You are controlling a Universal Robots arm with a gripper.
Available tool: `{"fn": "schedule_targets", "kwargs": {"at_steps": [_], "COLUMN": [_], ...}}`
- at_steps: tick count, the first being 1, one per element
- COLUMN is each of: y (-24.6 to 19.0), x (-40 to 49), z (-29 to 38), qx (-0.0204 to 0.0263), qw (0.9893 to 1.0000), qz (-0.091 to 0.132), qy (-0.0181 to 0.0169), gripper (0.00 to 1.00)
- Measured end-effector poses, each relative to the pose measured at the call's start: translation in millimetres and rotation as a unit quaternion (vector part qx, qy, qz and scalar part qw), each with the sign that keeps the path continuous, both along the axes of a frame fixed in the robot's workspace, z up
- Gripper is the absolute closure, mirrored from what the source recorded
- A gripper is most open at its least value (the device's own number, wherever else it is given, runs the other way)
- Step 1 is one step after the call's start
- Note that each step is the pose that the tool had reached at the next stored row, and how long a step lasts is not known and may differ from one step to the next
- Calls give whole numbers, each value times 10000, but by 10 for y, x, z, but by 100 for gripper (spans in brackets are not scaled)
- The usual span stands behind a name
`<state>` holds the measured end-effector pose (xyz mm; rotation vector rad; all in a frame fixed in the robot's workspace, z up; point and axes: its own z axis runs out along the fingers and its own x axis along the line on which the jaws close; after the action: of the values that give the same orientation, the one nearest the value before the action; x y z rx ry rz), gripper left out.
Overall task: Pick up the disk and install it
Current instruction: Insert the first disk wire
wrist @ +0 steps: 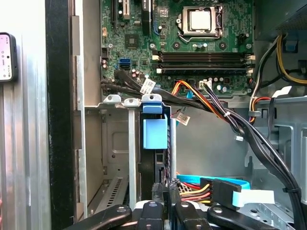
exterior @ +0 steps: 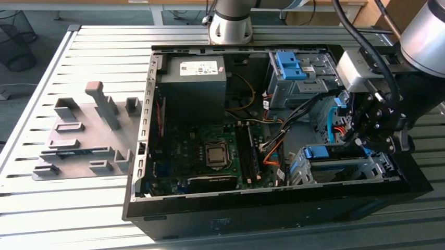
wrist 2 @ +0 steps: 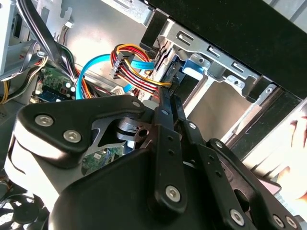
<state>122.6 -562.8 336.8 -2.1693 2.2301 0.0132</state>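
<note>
Claw (exterior: 381, 141) at drive bay (exterior: 341, 169), on blue-framed disk (wrist: 155, 134).

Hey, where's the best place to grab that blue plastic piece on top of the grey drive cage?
Probably pinch the blue plastic piece across its narrow width, coming straight down from above. It sits exposed on top of the grey drive cage, while the cage's metal walls and the nearby cables block a sideways approach.

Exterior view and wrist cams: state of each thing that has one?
computer case: lying flat, side open.
disk: in the lower drive bay, blue caddy end showing.
gripper: inside the case, at that bay.
CPU socket: uncovered, no cooler on it.
</note>
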Motion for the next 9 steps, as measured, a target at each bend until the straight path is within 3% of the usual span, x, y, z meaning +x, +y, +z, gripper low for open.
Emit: {"fn": "schedule_targets", "kwargs": {"at_steps": [9], "y": [-1], "x": [0], "z": [-25], "qx": [0], "qw": [10000], "qz": [0], "qy": [0], "gripper": [84]}}
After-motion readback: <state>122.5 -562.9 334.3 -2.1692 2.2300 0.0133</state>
